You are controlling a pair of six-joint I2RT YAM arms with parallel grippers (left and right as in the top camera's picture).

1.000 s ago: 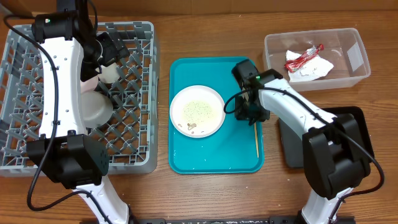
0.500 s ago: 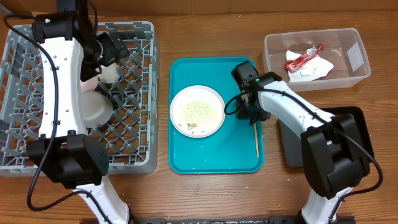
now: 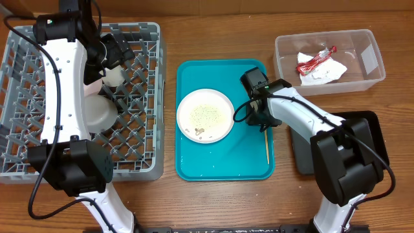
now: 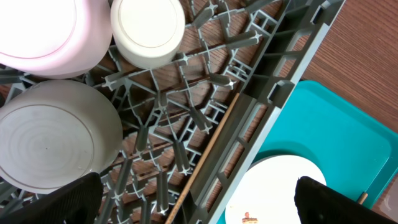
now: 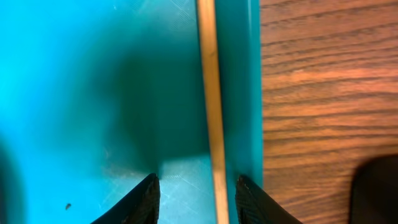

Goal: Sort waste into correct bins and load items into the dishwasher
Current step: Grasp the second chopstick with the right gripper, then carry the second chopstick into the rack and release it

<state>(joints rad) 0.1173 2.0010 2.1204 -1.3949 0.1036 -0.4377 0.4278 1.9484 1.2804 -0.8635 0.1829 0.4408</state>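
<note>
My right gripper is open and low over the right edge of the teal tray. Its fingers straddle a wooden chopstick lying along the tray's rim. A round white plate with rice-like grains sits on the tray. My left gripper is open and empty above the grey dish rack. Below it lie a pink bowl, a white cup, a pale grey bowl and another chopstick. The clear tub holds the red wrapper and white tissue.
The black tray lies at the right, partly under my right arm. Bare wooden table starts just past the teal tray's right rim. The rack's right wall stands between the rack floor and the teal tray.
My right gripper has moved slightly down over the tray's right edge. The left arm has not moved.
</note>
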